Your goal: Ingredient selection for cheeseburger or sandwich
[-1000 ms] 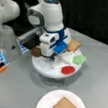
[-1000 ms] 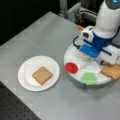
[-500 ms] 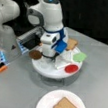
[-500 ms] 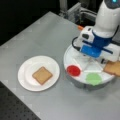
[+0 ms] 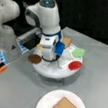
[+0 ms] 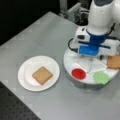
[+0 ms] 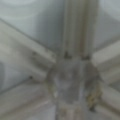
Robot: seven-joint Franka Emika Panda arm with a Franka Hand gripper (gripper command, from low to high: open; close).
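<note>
Jaws: whether released or clenched cannot be told; in both front views they are hidden behind the arm's wrist body, lowered over the centre of the divided tray, and nothing is seen held in them. The gripper point(image 5: 49, 59) sits at the tray's middle, where the dividers meet. In the wrist view only that hub point(image 7: 72, 86) and its radiating white dividers point(image 7: 75, 27) appear, close under the camera; no fingertip shows there.

Nearest the bottom in a front view: a white round plate point(image 5: 45, 106) on the grey desk point(image 5: 15, 90), carrying one tan square toast slice point(image 5: 64, 106) lying flat near its centre. In a front view the same plate point(image 6: 27, 71) and toast slice point(image 6: 42, 75) lie at the left, well apart from the tray.

Middle ground: the white round tray point(image 5: 52, 71) on a low base, split into wedge compartments. In a front view, the dark-brown round patty point(image 5: 34, 58) lies at the tray's left edge, the red tomato disc point(image 5: 75, 65) at its right front, the green lettuce leaf point(image 5: 78, 52) just behind the tomato, and a second tan toast slice point(image 5: 66, 41) at the back, beside the arm. Each sits in its own wedge, apart from the others. In a front view the tomato point(image 6: 78, 74) and lettuce point(image 6: 101, 77) lie in adjacent front wedges, the toast point(image 6: 114, 62) at the right edge.

Farthest: the white arm point(image 5: 46, 15) rising from the tray, a blue block point(image 5: 59, 48) on its wrist.
</note>
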